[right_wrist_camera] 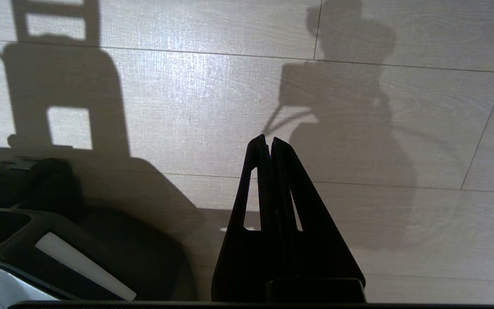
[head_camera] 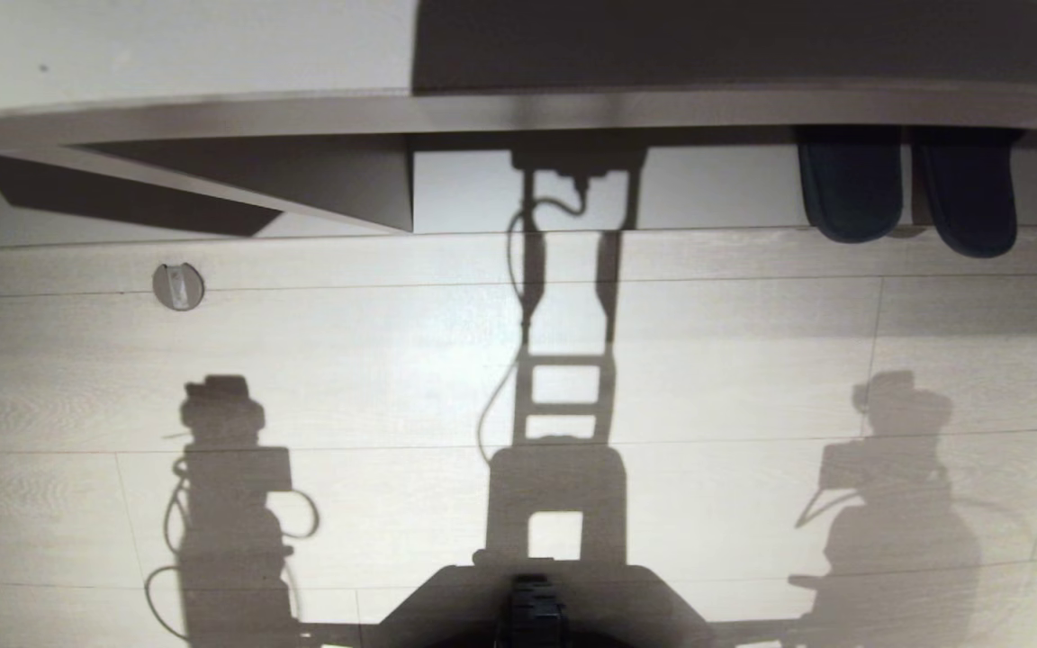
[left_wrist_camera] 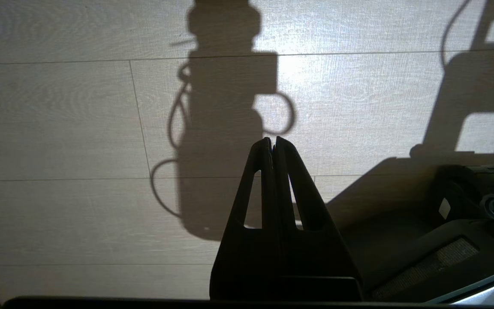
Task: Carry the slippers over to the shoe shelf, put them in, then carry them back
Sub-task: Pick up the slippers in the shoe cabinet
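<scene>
Slippers were tucked under the front lip of the shoe shelf, over on our right side, sitting side by side with the rounded ends poking out onto the wood floor. So the way we read it, the "put them in" half looked done and the bring-back half was what was left.

Neither arm showed in the head view, only their shadows on the planks. Left gripper hung over bare floor with its two fingers pressed together, nothing between them. Right gripper was the same deal, tips together and empty, with a bit of our own base next to it.

What we figured mattered for the pickup: the pair sat well off to the right and fairly far from us, so scooting the base over and squaring up to them came first. Then spreading the right fingers before reaching in, coming in low under that shelf lip, and pinching the soft fabric upper rather than the flat sole. There was a little round metal thing on the floor to our left, well apart from the route.
</scene>
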You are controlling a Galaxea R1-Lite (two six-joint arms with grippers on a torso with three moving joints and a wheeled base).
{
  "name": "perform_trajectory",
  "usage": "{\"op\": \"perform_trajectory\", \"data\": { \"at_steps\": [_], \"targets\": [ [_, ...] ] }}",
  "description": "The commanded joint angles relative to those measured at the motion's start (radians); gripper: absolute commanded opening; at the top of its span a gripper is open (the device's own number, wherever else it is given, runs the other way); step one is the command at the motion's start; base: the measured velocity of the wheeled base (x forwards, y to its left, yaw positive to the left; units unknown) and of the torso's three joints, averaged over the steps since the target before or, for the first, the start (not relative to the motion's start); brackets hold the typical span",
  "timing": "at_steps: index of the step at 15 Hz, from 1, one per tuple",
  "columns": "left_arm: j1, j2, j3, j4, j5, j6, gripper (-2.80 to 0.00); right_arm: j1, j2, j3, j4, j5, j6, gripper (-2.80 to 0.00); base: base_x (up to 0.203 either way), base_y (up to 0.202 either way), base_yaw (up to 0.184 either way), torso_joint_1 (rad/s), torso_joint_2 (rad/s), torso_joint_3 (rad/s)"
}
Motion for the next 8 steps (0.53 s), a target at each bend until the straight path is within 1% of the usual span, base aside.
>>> {"op": "perform_trajectory", "data": {
  "at_steps": [1, 8],
  "targets": [
    [0.0, 0.0, 0.0, 0.0, 0.0, 0.0, -2.8, 0.0, 0.004, 0.0, -0.002, 0.0, -0.001, -2.8, 0.0, 0.0, 0.0, 0.0, 0.0, 0.0],
    [0.0, 0.0, 0.0, 0.0, 0.0, 0.0, -2.8, 0.0, 0.004, 0.0, 0.0, 0.0, -0.001, -2.8, 0.0, 0.0, 0.0, 0.0, 0.0, 0.0]
  ]
}}
